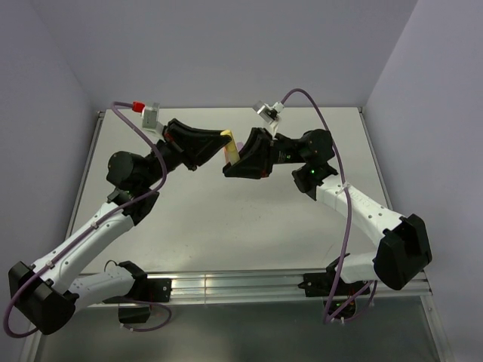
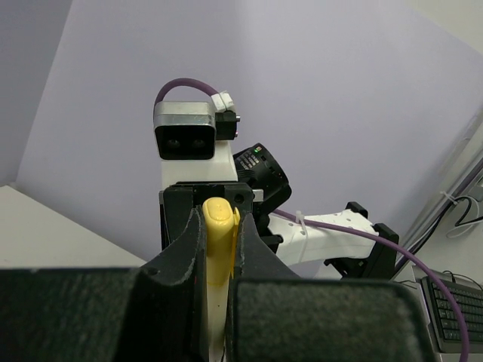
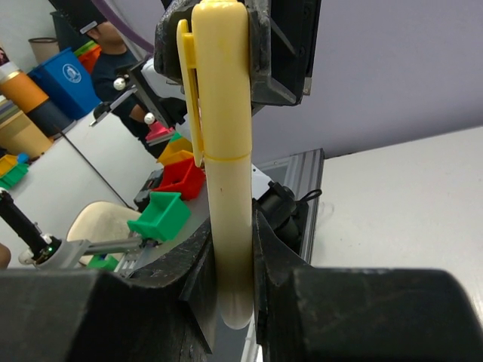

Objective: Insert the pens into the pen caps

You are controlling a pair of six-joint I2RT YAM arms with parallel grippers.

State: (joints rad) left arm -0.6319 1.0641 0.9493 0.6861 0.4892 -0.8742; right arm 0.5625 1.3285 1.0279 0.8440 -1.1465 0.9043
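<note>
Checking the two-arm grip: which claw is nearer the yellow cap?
Left. The left claw is clamped on the yellow cap itself. The right claw grips the pale yellow pen body below the cap's rim, not touching the cap.

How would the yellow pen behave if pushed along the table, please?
The yellow pen looks like rigid, smooth plastic, so probably stiff, light and slightly slippery. Its round barrel would likely roll, though the cap clip may stop it.

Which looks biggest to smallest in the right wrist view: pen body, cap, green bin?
1-2. pen body and cap: look alike, unranked.
3. green bin: smallest here, but it is far behind, so nearness skews that.
</note>
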